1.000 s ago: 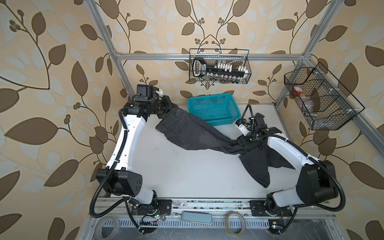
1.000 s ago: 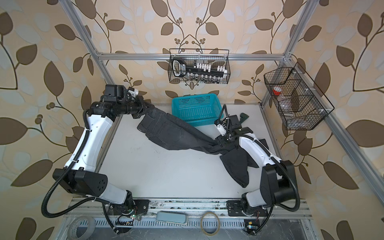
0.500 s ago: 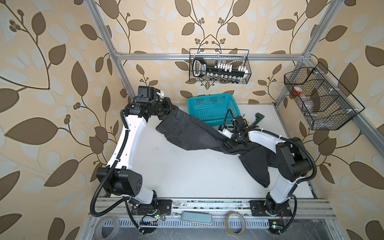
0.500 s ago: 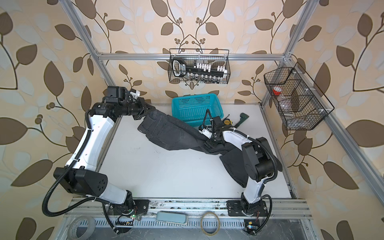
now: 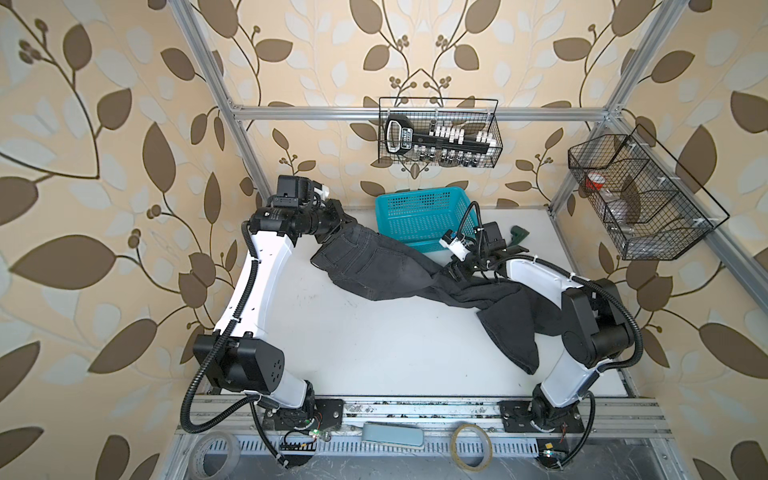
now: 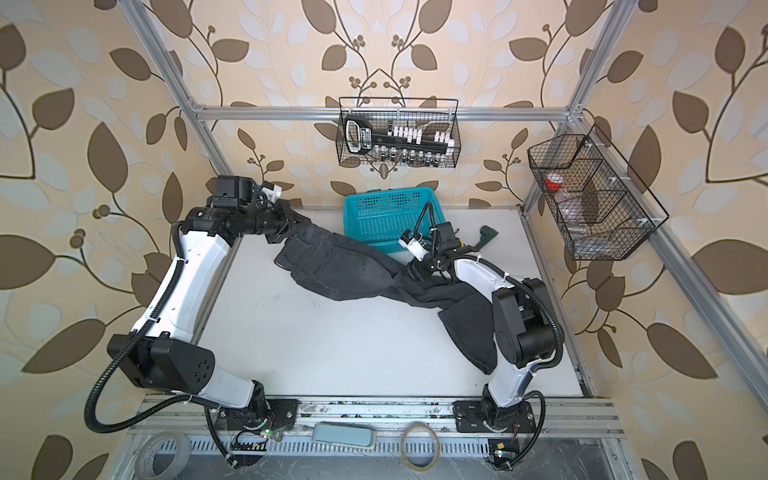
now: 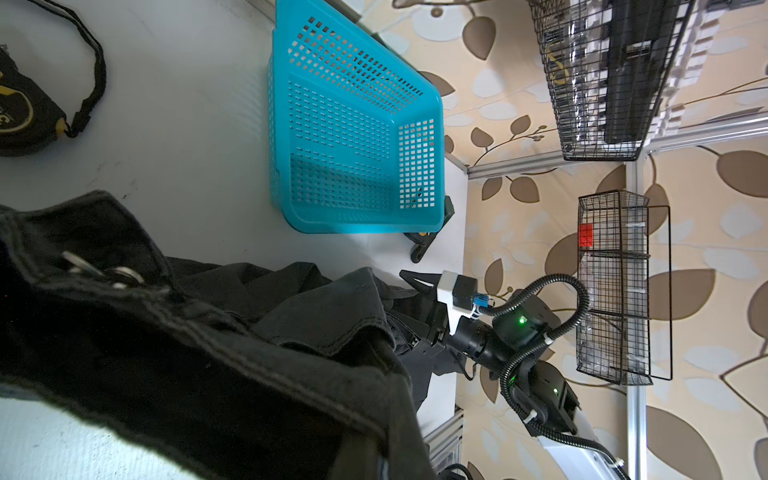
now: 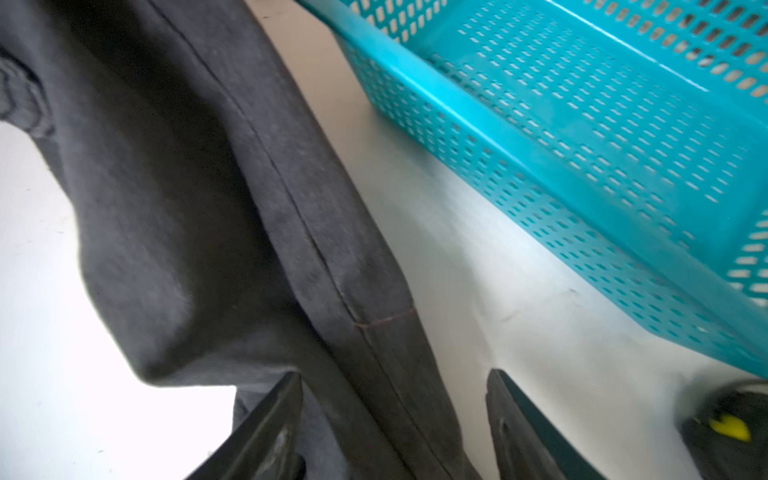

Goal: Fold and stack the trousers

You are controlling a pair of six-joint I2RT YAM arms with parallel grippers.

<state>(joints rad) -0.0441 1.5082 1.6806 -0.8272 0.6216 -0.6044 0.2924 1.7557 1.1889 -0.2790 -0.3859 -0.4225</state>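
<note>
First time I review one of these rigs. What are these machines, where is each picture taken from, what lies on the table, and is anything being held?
Two white robot arms are mounted at the near edge of a white table, and each ends in a two-fingered gripper. Both top views look down on the whole scene from one overhead camera pair. The other two pictures come from cameras on the arms' wrists. On the table lie dark trousers, still unfolded, and an empty teal basket at the back. The left gripper is shut on the trousers' waistband. The right gripper is open: in its wrist view its fingers straddle the edge of a trouser leg, not yet closed on it.
</note>
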